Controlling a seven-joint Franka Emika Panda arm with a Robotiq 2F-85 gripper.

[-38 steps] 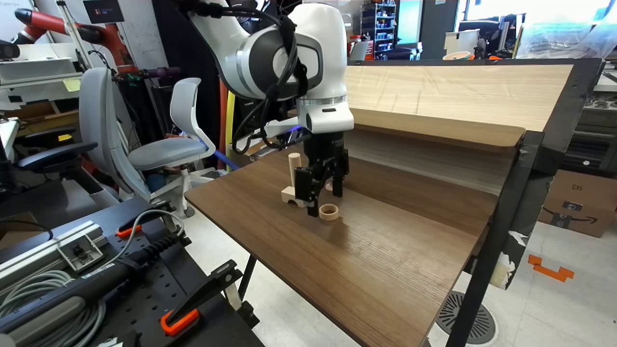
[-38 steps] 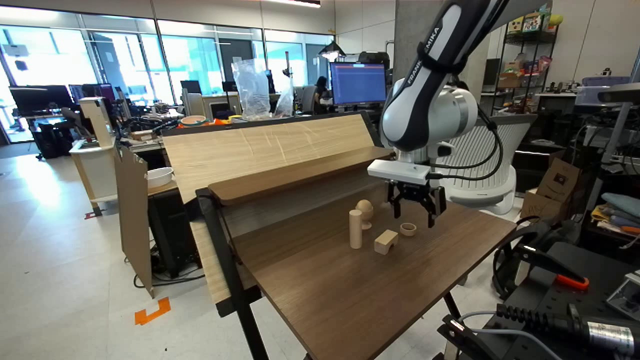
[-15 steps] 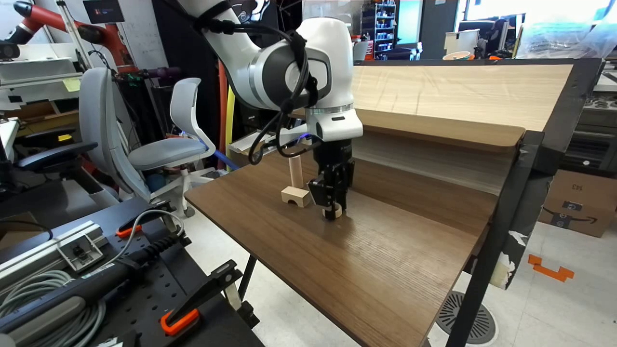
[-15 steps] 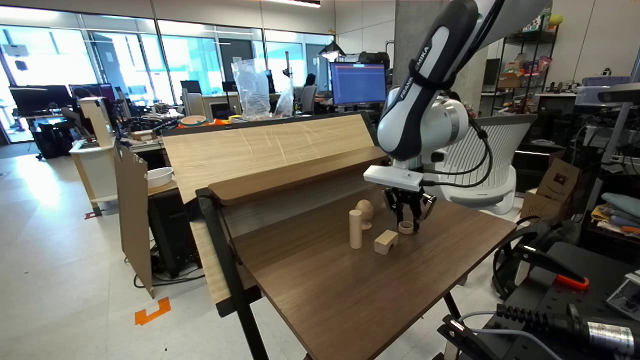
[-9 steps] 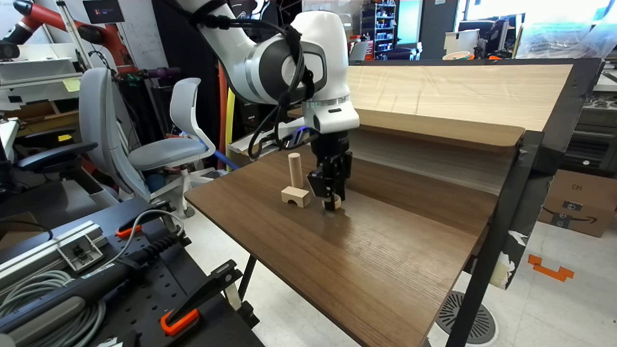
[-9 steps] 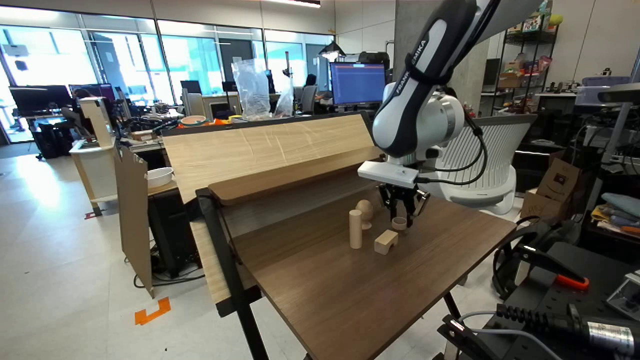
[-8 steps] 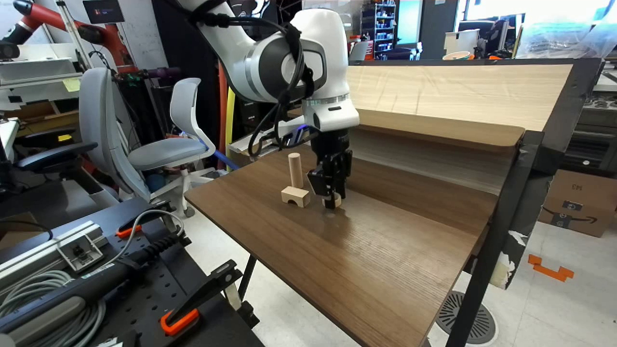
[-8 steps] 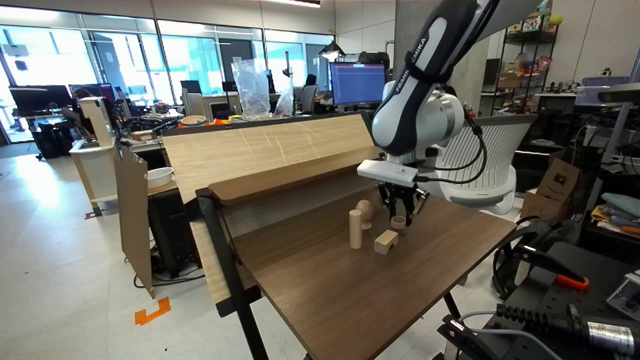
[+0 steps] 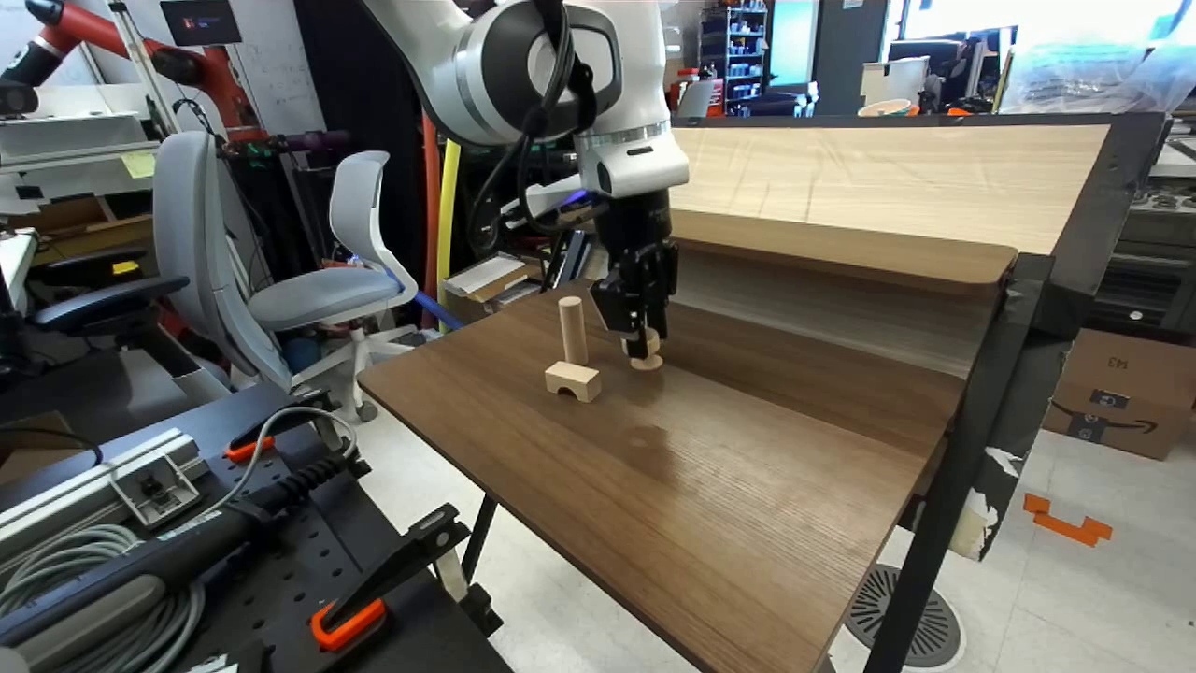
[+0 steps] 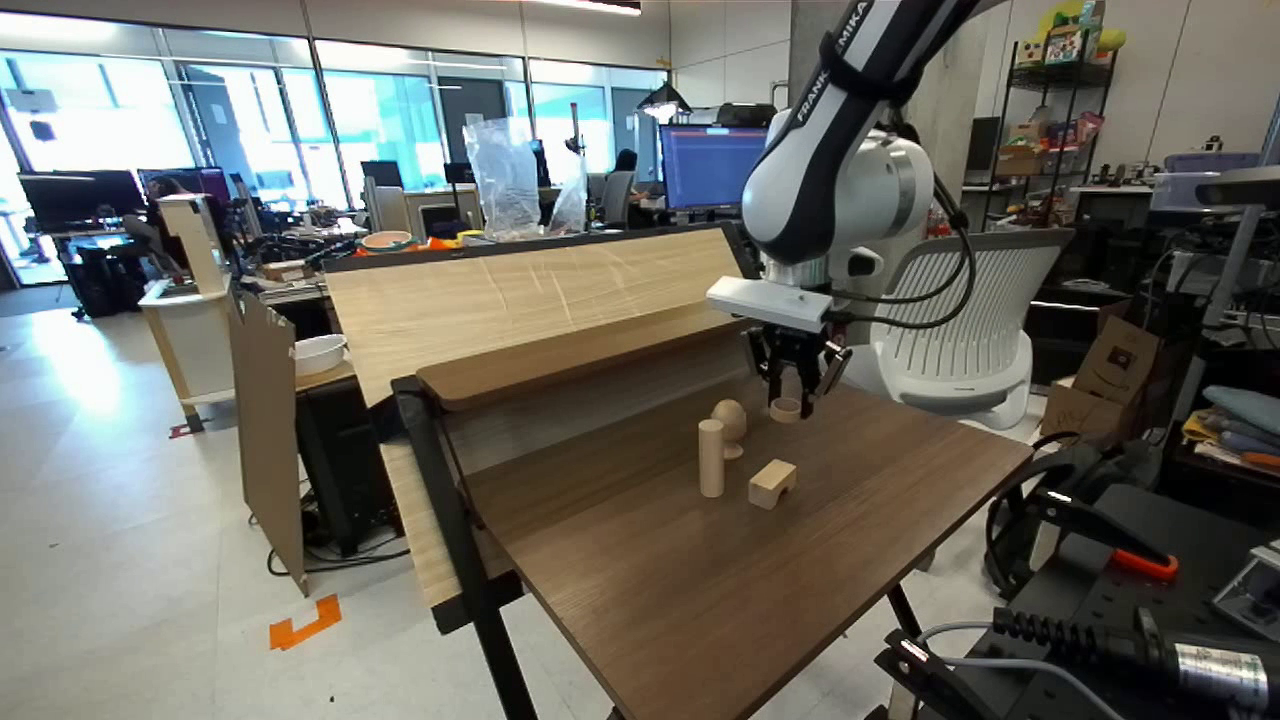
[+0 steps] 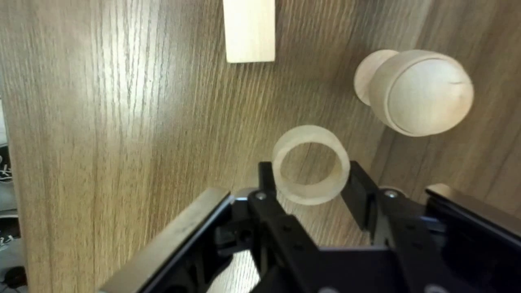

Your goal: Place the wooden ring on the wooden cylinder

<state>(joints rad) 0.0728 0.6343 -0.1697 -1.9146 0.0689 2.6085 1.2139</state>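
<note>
My gripper (image 11: 311, 175) is shut on the wooden ring (image 11: 309, 193), one finger against each side, its hole facing the wrist camera. An exterior view has the ring (image 10: 785, 412) held above the table, with the gripper (image 10: 790, 402) around it. The wooden cylinder (image 10: 711, 458) stands upright with nothing on top; both exterior views show this cylinder (image 9: 574, 332). It is out of view in the wrist view. In an exterior view the gripper (image 9: 651, 342) is in front of the knob, and its fingers partly cover what is behind them.
An egg-shaped wooden knob (image 10: 730, 425) stands close to the cylinder, and the knob (image 11: 431, 95) is also near the ring in the wrist view. A small arched wooden block (image 10: 772, 484) lies beside the cylinder. Behind the tabletop (image 9: 747, 505) runs a raised shelf (image 9: 841, 245).
The open gripper came down over the ring on the table and shut on it. Over the last second it has lifted the ring and carried it back, away from the arched block.
</note>
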